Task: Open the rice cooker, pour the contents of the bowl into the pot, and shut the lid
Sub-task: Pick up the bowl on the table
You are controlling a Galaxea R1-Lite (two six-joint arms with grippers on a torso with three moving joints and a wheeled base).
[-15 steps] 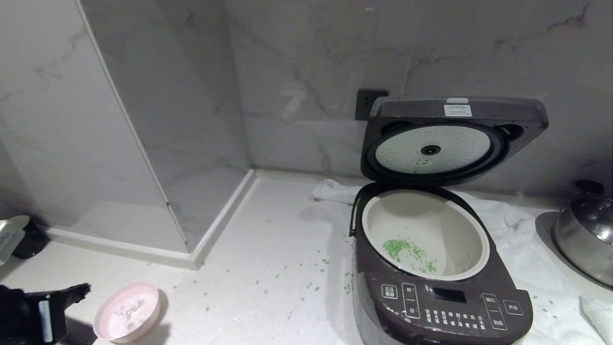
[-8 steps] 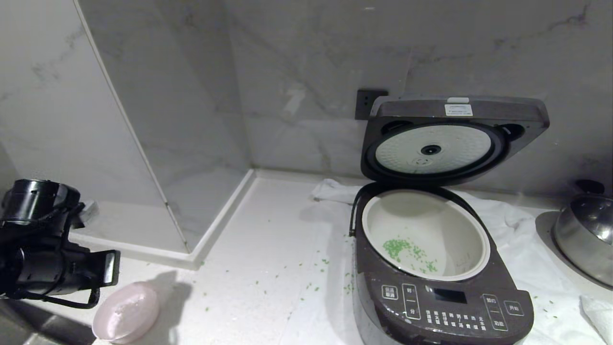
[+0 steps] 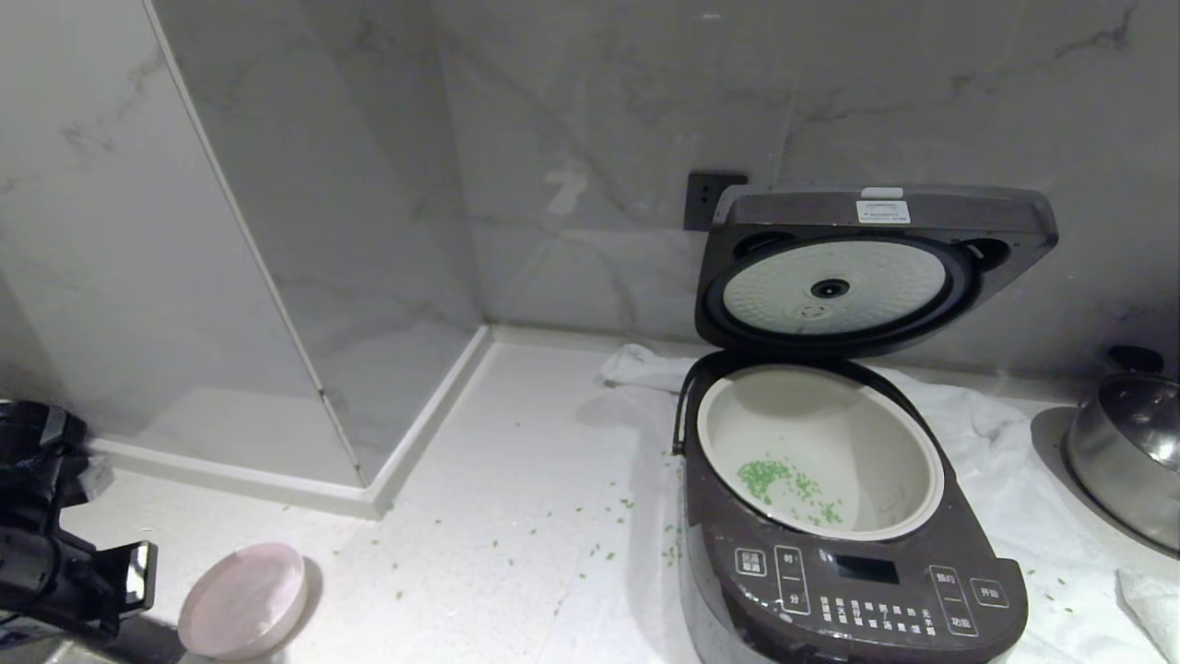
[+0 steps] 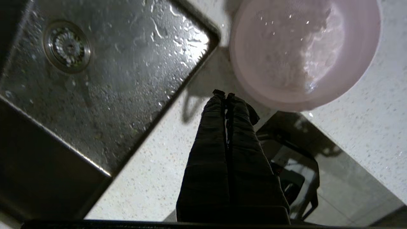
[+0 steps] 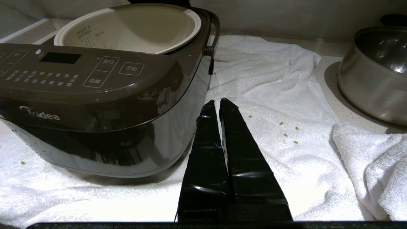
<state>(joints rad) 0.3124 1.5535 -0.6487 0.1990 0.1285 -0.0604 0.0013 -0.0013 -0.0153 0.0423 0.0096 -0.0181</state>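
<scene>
Pink bowl point(image 3: 242, 599) sitting with water in it, lid point(image 3: 876, 267) gaping; left gripper point(image 4: 225, 94) hovering beside bowl, fingers pressed together, risking clipping its rim and skidding it toward the sink point(image 4: 95, 79).

Showing "Midea" in pale letters on the glossy lower front of the rice cooker point(image 5: 95, 105). Carrying white Chinese labels on the front button panel point(image 5: 79, 68): "开始" in one framed button, "预约" and "功能" in the framed button beside it. Running a row of smaller Chinese characters further along that panel, too small to be read. Bearing faint level markings and characters inside the pot point(image 5: 133, 27), not legible. Wearing a small white sticker point(image 3: 880, 212) on the raised lid point(image 3: 876, 267), its print unreadable. Display point(image 5: 60, 58) staying dark, giving no digits.
</scene>
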